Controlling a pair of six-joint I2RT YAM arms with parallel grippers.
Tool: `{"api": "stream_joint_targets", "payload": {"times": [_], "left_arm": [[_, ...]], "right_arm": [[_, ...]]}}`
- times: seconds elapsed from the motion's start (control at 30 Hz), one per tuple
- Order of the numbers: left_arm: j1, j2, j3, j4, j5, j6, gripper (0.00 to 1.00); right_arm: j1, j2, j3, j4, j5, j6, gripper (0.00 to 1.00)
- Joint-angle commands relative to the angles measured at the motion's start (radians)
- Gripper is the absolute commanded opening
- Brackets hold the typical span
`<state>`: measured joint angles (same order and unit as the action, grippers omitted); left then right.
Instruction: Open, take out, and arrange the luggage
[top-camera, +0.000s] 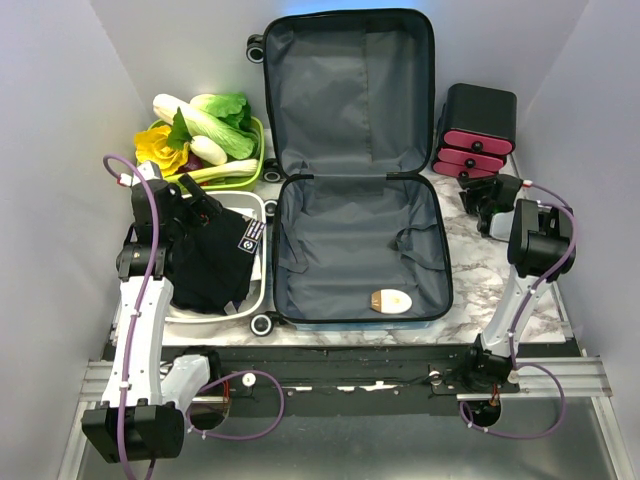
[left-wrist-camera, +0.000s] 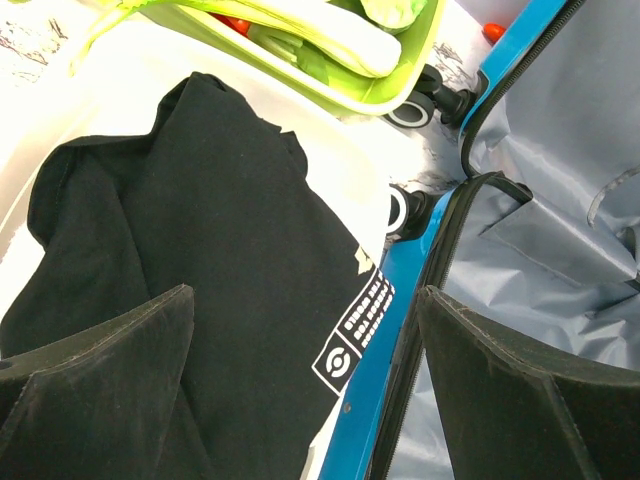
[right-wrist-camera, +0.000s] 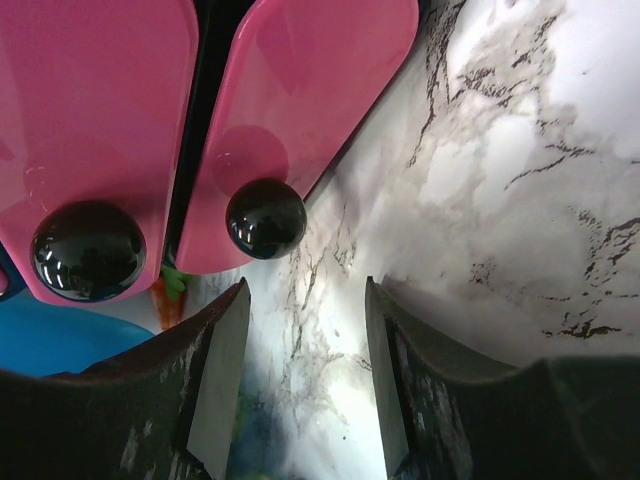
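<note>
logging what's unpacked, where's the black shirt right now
Top view, left side: the black shirt lies in the white tray beside the open luggage, near the green vegetable basket.

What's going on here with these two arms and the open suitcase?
Two robot arms are unpacking a blue suitcase, which lies open on the table. The left gripper hangs open above a black garment lying in a white tray beside the suitcase, gripping nothing. The right gripper, also open and empty, is low over the table next to a black box with pink drawers. A small oval object lies in the suitcase's near half.
</note>
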<state>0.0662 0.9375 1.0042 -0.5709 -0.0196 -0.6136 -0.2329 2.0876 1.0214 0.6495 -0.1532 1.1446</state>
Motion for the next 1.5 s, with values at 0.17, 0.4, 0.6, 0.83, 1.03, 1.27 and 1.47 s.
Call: {"api": "stream_joint_targets", "payload": {"times": [0.17,0.4,0.6,0.83,1.03,1.27,1.47], "left_arm": [[0.007,0.009,0.024,-0.001,-0.019,0.006,0.99],[0.007,0.012,0.019,0.006,-0.016,-0.003,0.99],[0.007,0.009,0.016,0.005,-0.022,-0.009,0.99],[0.007,0.007,0.024,-0.003,-0.028,-0.008,0.99],[0.007,0.003,0.024,-0.007,-0.036,-0.005,0.99],[0.007,0.001,0.022,-0.015,-0.04,-0.006,0.99],[0.007,-0.008,0.024,-0.021,-0.049,-0.002,0.99]], "right_arm": [[-0.002,0.046,0.003,0.133,0.069,0.044,0.58],[-0.002,0.058,0.016,0.187,0.086,0.072,0.58],[-0.002,0.065,0.038,0.144,0.101,0.078,0.56],[0.0,0.083,0.059,0.127,0.107,0.095,0.53],[0.0,0.098,0.078,0.108,0.09,0.099,0.5],[0.0,0.111,0.091,0.111,0.095,0.095,0.45],[0.0,0.126,0.101,0.124,0.08,0.11,0.33]]}}
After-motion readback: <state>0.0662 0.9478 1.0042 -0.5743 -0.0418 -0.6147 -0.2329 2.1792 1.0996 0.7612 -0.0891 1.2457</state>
